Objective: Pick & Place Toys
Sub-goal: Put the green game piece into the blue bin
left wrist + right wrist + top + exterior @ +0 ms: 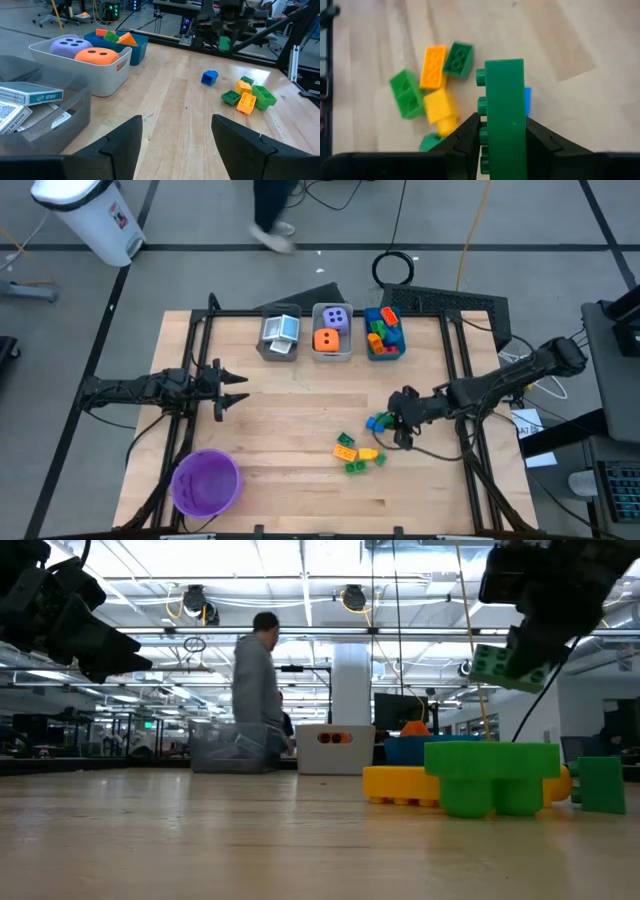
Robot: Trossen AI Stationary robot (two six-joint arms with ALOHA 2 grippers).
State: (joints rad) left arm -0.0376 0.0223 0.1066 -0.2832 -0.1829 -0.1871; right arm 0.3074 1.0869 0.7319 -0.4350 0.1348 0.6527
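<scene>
Green brick [504,117]: pinched upright by right end effector [502,135]
Advice: carry level over blue bin [384,346], then release
Left end effector [175,137]: spread, waiting over desk [290,410]

Matt wood table [300,420]; glossy, probably plastic bricks [358,452].

Bright overhead lighting (right wrist view blurred)

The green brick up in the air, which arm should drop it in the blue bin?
The right arm, probably. Its tool is already shut on the green brick, lifted above the loose bricks. The left tool is open and empty, across the table. The blue bin sits on the right arm's side.
</scene>
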